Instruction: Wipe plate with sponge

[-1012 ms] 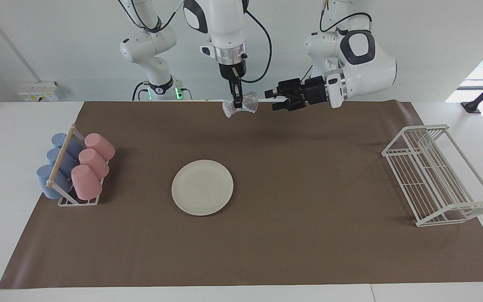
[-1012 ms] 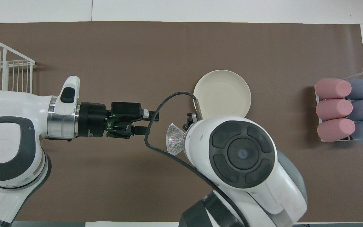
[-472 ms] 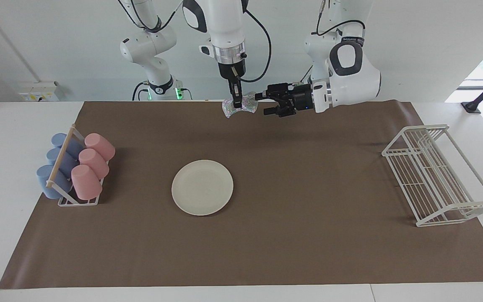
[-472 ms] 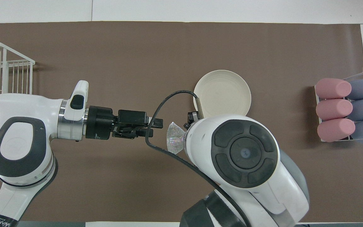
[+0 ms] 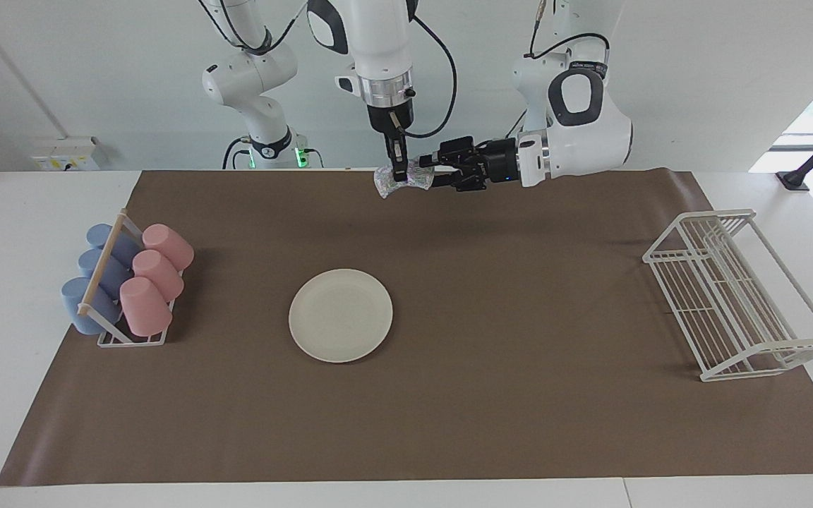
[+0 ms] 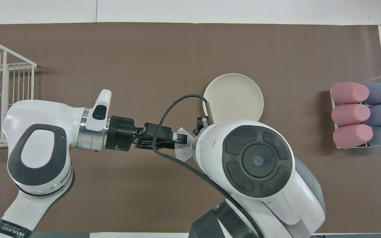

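Looks like a robotics lab from my end, not a real kitchen. I see two white Franka arms (image 5: 378, 42) mounted at a white table (image 5: 18, 212) against a bare white wall (image 5: 96, 70). A plain brown paper mat (image 5: 519, 317) covers the work area. Kitchen props are staged: a white wire rack (image 5: 731, 296) and a cup holder with pink and blue cups (image 5: 128, 282). Wall socket box (image 5: 64, 154), loose black cables (image 5: 442, 63), green status light (image 5: 299, 156) at an arm base.
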Action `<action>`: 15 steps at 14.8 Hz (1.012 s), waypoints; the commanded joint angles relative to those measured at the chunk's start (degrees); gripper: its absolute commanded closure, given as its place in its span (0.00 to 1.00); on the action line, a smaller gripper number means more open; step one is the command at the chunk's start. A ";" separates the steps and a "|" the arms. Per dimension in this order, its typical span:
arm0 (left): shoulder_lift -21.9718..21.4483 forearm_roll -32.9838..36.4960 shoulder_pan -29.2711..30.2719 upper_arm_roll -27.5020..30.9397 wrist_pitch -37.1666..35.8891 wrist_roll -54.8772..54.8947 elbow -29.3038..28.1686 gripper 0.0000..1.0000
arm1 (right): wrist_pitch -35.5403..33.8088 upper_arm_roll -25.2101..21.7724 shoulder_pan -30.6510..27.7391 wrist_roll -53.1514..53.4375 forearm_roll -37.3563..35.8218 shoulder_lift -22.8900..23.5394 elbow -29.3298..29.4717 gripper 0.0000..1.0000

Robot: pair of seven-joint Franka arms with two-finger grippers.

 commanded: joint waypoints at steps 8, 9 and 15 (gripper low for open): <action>-0.21 -0.91 -0.29 0.92 -3.33 -2.55 -0.13 1.00 | 0.07 0.06 -0.84 0.16 -1.21 -0.06 0.71 1.00; -0.30 -0.91 -0.21 0.92 -3.51 -2.72 -0.13 1.00 | -0.54 -0.11 -1.01 -0.98 -1.30 -0.50 0.71 0.94; -0.39 -0.21 0.58 1.10 -3.60 -3.60 -0.13 1.00 | -3.87 -0.73 -6.54 -22.82 -1.21 -3.67 -0.08 0.00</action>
